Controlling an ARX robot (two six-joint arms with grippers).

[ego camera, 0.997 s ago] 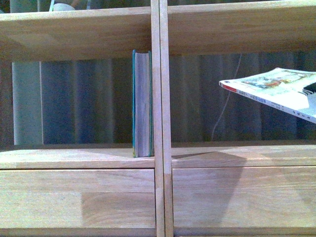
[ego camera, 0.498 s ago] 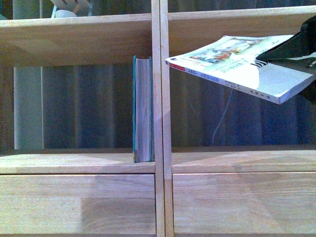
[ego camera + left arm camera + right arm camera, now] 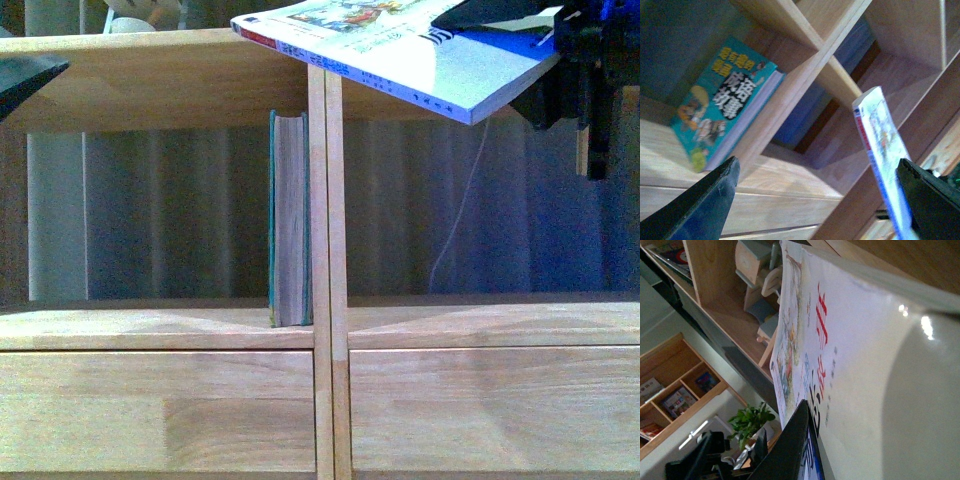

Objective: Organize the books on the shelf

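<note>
The right end effector (image 3: 505, 45) is clamped on the thin paperback (image 3: 400, 50), which tilts up high across the centre post of the shelf (image 3: 160, 330). The teal book (image 3: 288, 220) stands upright in the left compartment, against that post. The left end effector (image 3: 822, 210) gapes wide, empty.

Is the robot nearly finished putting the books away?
About halfway. Done: the teal book stands upright on the shelf, against the middle divider. In hand: the right end effector grips the thin paperback, tilted in the air by the upper board. Left: setting that paperback into a compartment. The left end effector is open and empty.
</note>
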